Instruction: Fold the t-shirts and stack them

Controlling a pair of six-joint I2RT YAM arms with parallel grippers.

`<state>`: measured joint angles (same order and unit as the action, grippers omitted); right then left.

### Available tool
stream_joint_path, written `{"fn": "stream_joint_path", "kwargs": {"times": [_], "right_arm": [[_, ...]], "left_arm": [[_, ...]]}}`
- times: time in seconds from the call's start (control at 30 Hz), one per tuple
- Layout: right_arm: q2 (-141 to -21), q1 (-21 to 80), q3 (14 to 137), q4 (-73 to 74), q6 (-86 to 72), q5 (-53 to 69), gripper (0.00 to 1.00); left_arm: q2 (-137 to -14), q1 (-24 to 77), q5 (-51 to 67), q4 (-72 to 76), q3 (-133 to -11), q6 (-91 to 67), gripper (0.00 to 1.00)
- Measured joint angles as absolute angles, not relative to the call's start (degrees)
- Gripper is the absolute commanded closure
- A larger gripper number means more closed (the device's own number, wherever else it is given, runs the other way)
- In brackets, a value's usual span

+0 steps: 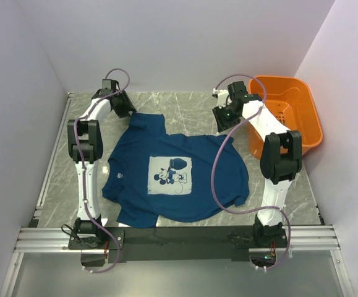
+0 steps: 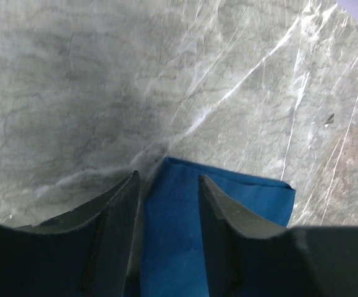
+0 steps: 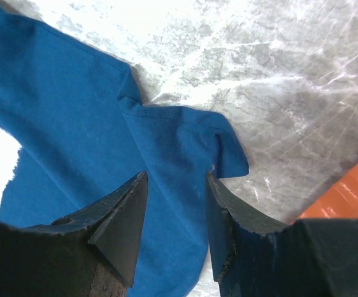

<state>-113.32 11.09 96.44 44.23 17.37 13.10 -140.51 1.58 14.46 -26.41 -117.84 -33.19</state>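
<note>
A dark teal-blue t-shirt lies spread flat on the marble table, its pale print with a dark figure facing up. My left gripper is at the shirt's far left sleeve; in the left wrist view it is open, and a corner of the blue cloth lies between the jaws. My right gripper is at the shirt's far right edge; in the right wrist view it is open just above the folded-over hem corner. Neither gripper holds anything.
An orange plastic basket stands at the back right against the wall, beside the right arm; its edge shows in the right wrist view. White walls close in the table on three sides. Bare marble lies behind the shirt.
</note>
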Motion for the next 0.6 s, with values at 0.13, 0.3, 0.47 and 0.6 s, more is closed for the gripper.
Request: {"fn": "stream_joint_path", "kwargs": {"times": [0.13,0.3,0.47,0.6], "right_arm": [[-114.2,11.1,96.4,44.2,17.3,12.9,0.51],[-114.6,11.0,96.5,44.1,16.7,11.9,0.51],[-115.4,10.8,97.1,44.2,15.8,10.4,0.51],[-116.9,10.7,98.4,43.9,15.0,8.6,0.51]], "left_arm": [[-142.0,1.6,14.8,-26.4,-119.9,-33.2,0.58],[-142.5,1.9,15.0,-26.4,-120.3,-33.2,0.76],[-142.9,2.2,15.2,-26.4,-120.3,-33.1,0.96],[-142.9,2.3,15.4,-26.3,-120.3,-32.6,1.0]]}}
